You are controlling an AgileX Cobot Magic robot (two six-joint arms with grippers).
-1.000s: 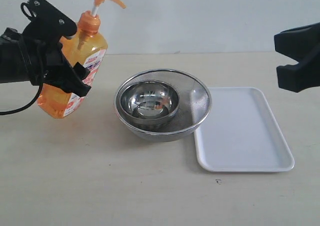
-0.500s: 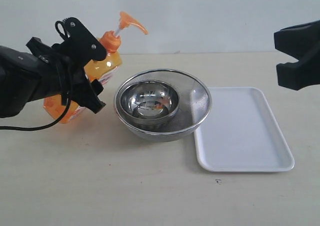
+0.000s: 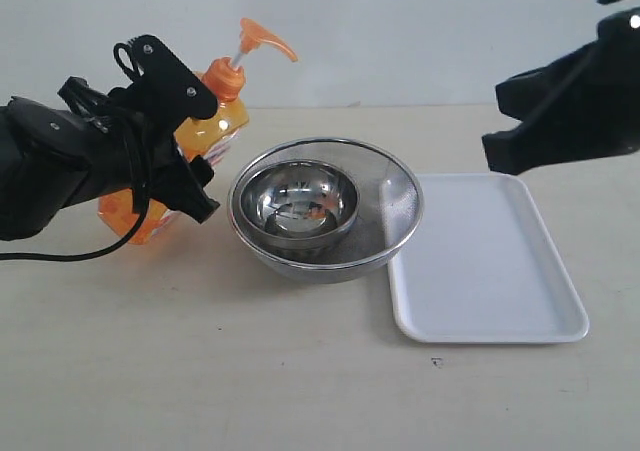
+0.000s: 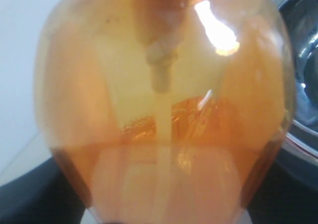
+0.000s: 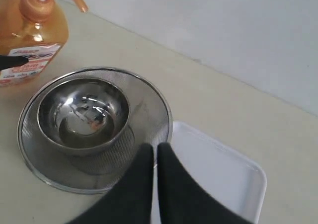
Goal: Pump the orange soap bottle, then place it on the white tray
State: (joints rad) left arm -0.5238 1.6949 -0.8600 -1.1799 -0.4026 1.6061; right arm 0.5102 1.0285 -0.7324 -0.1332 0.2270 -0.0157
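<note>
Left gripper [image 3: 188, 156] clamps the orange soap bottle [image 3: 218, 121] around its body, jaws partly spread. The bottle sits just left of the nested steel bowls [image 3: 398, 211], tilted with its pump head leaning toward them, barely shifted from half a second ago. Right gripper [image 5: 155, 153] is fully closed on nothing and has swung in from the right edge, now over the far side of the white tray [image 3: 490, 271].
</note>
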